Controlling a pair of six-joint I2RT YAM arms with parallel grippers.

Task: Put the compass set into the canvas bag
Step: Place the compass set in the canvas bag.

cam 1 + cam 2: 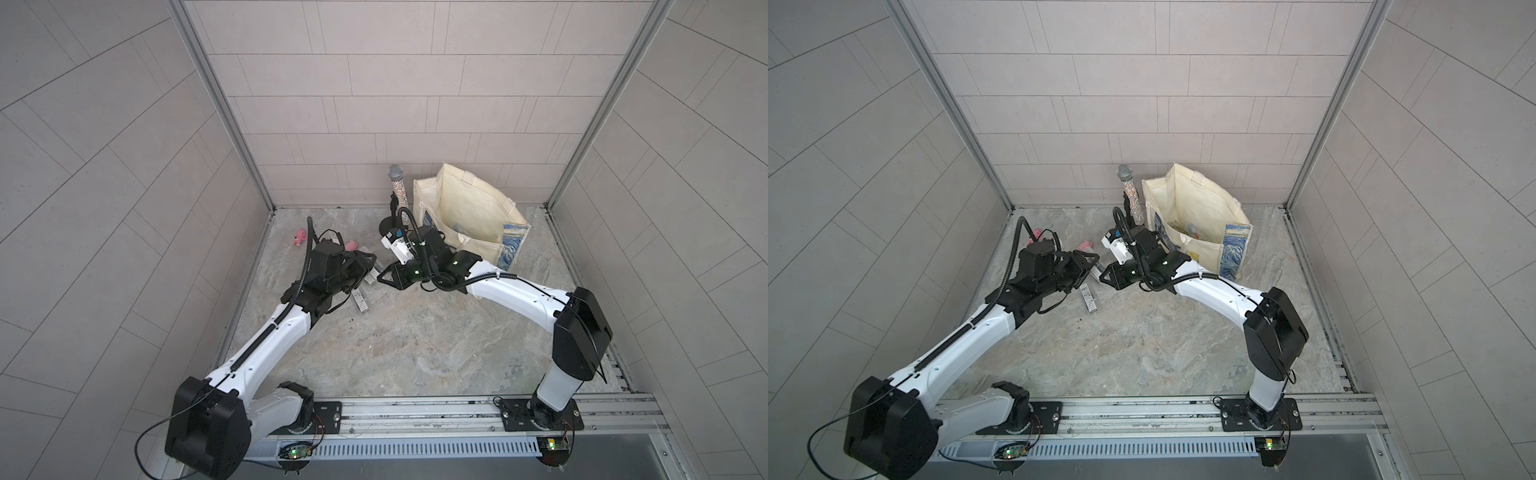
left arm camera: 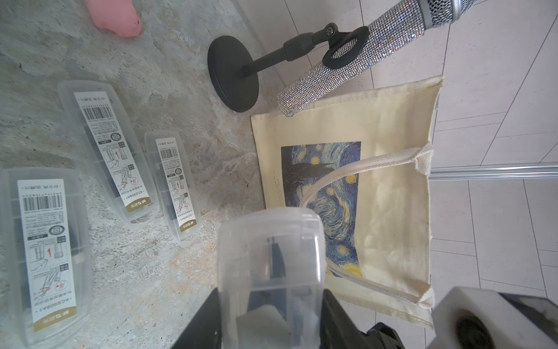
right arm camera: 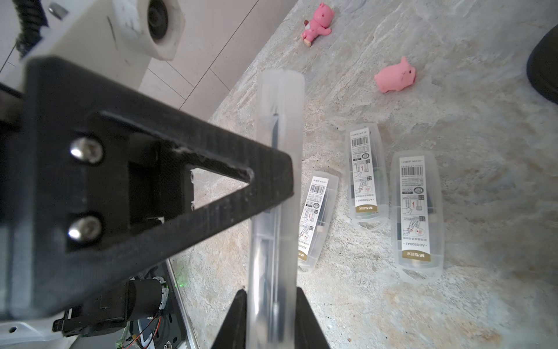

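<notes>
Left wrist view: my left gripper is clamped on a clear plastic compass-set case. My right gripper is closed on that same case. Beyond it, three matching cases lie on the grey marbled tabletop, labels reading "ACS908A1". Farthest back, by the wall, stands the cream canvas bag with a starry-night print.

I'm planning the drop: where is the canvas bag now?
In both top views, the canvas bag stands open at the table's back, right of centre, beside the rhinestone microphone.
</notes>
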